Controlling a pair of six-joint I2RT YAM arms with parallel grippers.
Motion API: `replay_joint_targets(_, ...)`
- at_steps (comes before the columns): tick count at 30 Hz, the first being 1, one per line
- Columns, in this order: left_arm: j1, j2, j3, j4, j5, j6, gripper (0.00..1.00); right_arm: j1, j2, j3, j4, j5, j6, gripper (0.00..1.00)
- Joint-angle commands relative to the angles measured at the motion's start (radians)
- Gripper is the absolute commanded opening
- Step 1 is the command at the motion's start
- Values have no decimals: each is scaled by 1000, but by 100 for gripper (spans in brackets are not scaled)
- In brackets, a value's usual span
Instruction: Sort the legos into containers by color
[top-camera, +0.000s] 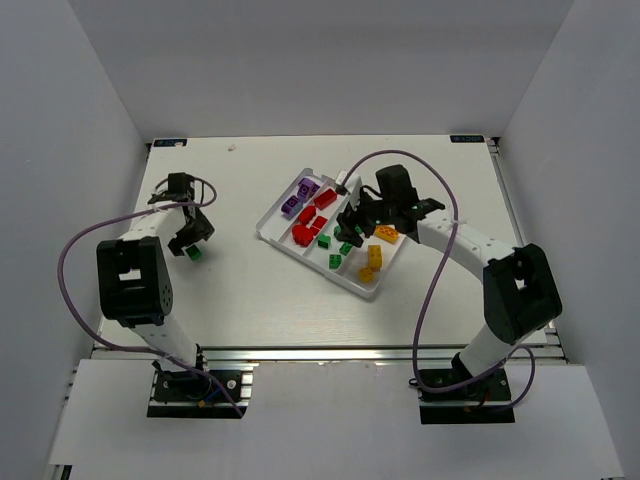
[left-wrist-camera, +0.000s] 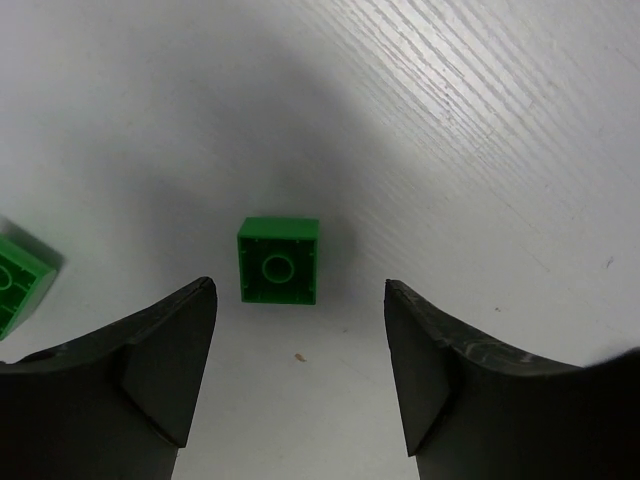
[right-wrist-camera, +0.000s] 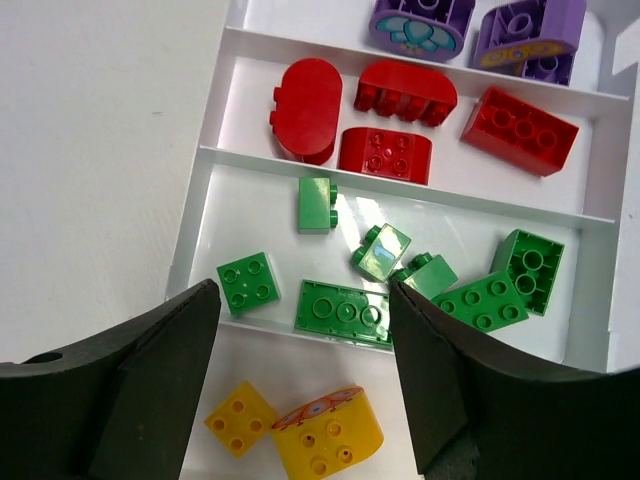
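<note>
A small green lego (left-wrist-camera: 279, 260) lies studs-down on the bare table just ahead of my left gripper (left-wrist-camera: 298, 330), which is open with nothing between its fingers. A second green lego (left-wrist-camera: 18, 280) peeks in at the left edge. In the top view this gripper (top-camera: 188, 240) stands left of the white tray (top-camera: 290, 252), with a green lego (top-camera: 195, 254) at its tip. My right gripper (right-wrist-camera: 303, 325) hangs open and empty over the tray's green legos (right-wrist-camera: 343, 311) and yellow legos (right-wrist-camera: 325, 435). Red legos (right-wrist-camera: 400, 90) and purple legos (right-wrist-camera: 420, 20) fill the farther containers.
The tray's left wall (right-wrist-camera: 205, 200) borders bare white table. White walls enclose the table on three sides. A purple cable (top-camera: 425, 300) loops beside the right arm and another (top-camera: 65, 270) beside the left arm.
</note>
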Motion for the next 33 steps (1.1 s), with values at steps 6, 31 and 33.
replay_joint_targets(6, 6, 15, -21, 61, 68, 1, 67, -37, -23, -7, 20, -140, -16, 73)
replay_joint_targets(31, 21, -146, -39, 80, 49, -4, 72, -56, -25, -22, 34, -171, 27, 73)
replay_joint_targets(33, 21, -170, -42, 71, 29, 4, 75, -57, -25, -24, 34, -172, 29, 73)
